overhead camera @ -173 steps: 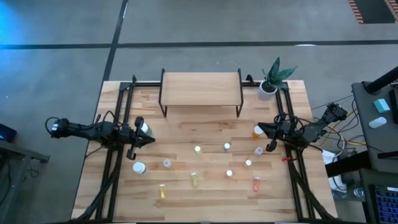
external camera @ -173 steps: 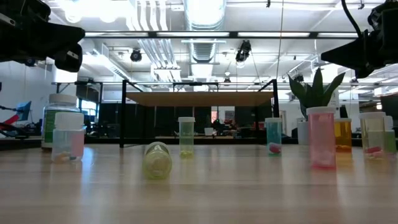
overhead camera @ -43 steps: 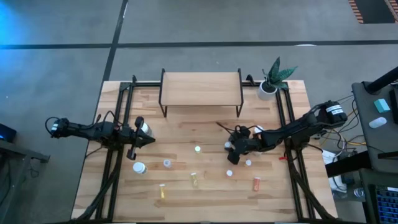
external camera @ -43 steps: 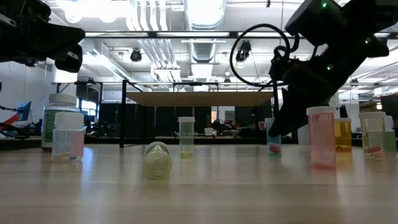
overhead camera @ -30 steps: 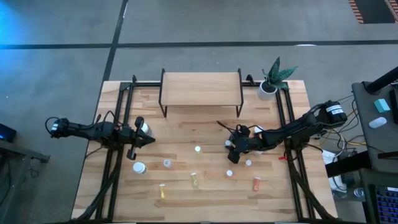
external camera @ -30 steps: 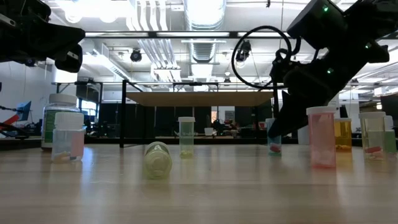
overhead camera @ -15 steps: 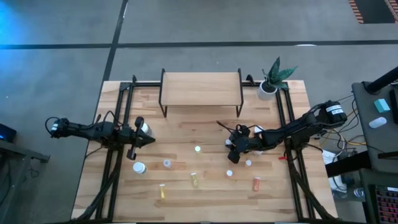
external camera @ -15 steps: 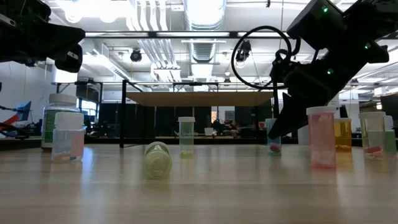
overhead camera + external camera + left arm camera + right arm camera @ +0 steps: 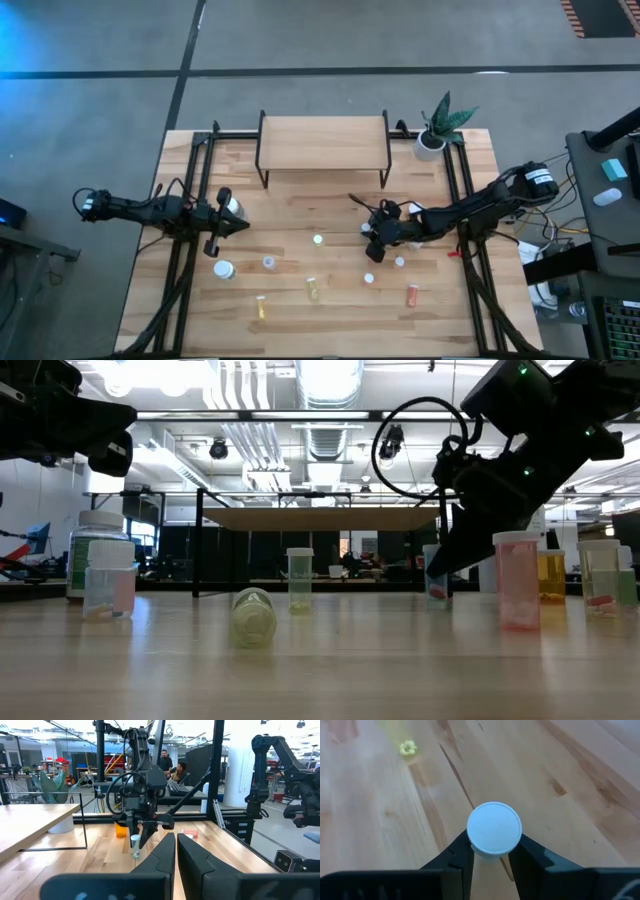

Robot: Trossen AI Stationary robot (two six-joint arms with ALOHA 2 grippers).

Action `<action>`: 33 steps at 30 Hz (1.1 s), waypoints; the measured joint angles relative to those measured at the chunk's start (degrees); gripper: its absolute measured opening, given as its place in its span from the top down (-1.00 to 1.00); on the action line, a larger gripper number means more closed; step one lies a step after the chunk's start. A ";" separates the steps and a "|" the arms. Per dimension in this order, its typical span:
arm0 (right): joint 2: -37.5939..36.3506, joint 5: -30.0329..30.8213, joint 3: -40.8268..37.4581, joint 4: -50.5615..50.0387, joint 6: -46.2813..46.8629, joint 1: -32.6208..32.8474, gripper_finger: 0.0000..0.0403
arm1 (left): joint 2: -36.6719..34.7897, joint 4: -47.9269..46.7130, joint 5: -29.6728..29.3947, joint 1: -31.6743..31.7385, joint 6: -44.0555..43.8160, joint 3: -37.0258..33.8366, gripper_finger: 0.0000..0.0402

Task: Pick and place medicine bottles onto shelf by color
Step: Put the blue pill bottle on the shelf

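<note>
1. High view: the right arm reaches from the table's right edge toward the middle, and its right gripper (image 9: 371, 235) sits low over the wooden table (image 9: 300, 215), closed around a small white-capped bottle (image 9: 367, 231). The left arm waits at the table's left side, with the left gripper (image 9: 238, 224) shut and empty beside a larger white bottle (image 9: 231, 205). The shelf (image 9: 323, 141), a light wood top on thin black legs, stands at the far middle edge with nothing on it. A potted plant (image 9: 437, 127) is just to its right. Ten more small bottles can be counted loose on the table, among them a second larger white one (image 9: 223, 269), two yellow ones and an orange-red one (image 9: 411, 295).

2. Low view: the right gripper (image 9: 438, 572) comes down at an angle onto the teal bottle (image 9: 434, 575), which leans slightly. A yellow bottle (image 9: 253, 617) lies on its side in front. A pink bottle (image 9: 518, 580) stands upright on the right.

3. Left wrist view: the left gripper's fingers (image 9: 162, 852) are pressed together. Farther off, the right gripper (image 9: 140, 832) pinches the held bottle (image 9: 135, 845) by its top.

4. Right wrist view: the two dark fingers (image 9: 461, 856) clamp the bottle's neck just under its round white ridged cap (image 9: 494, 827).
</note>
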 joint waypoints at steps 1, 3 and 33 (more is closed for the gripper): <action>-0.44 0.00 0.00 0.00 -0.01 0.00 0.53 | 0.00 -0.01 -0.01 -0.01 0.02 0.00 1.00; -1.39 0.02 0.00 0.26 -0.01 0.00 0.53 | 0.02 -0.01 -0.02 -0.01 0.01 0.00 1.00; -13.06 0.07 24.74 -15.42 -15.70 -17.08 0.51 | 0.01 -0.05 0.00 -0.01 0.02 0.00 1.00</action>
